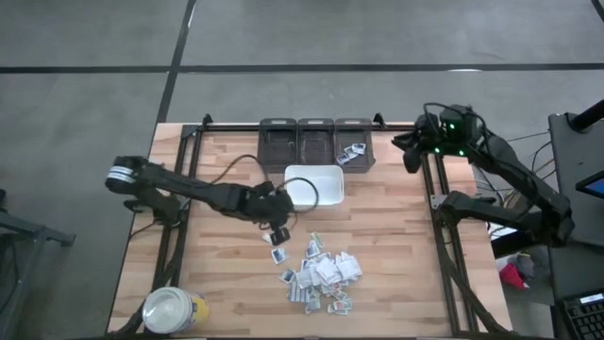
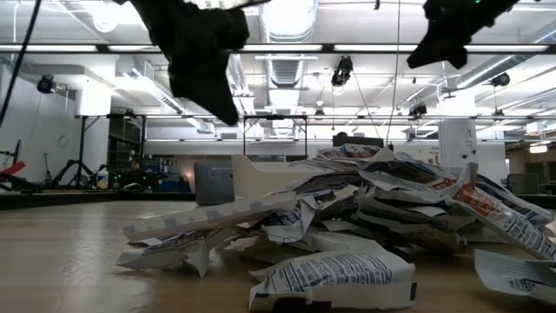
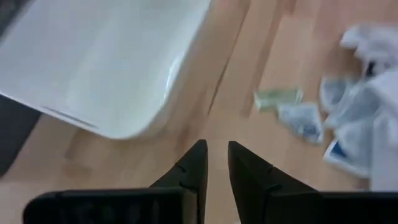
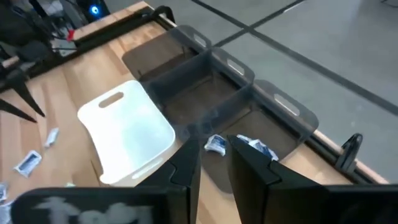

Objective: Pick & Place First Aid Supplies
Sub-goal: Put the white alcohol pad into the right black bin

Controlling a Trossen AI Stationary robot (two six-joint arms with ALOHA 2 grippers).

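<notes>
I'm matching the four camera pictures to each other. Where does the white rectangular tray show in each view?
High view: white tray, middle of the table, just before the dark bins.
Low view: cannot tell; the packet pile fills the middle.
Left wrist view: tray beyond the left claw.
Right wrist view: tray beside the bins.
Shared landmark: the dark bins.

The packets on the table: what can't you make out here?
- Packets, high view: print too small to read.
- Pile, low view: front packets hide those behind.
- Tray, left wrist view: cut off by the edge.
- Bins, right wrist view: right gripper covers part of the nearest bin.
</notes>
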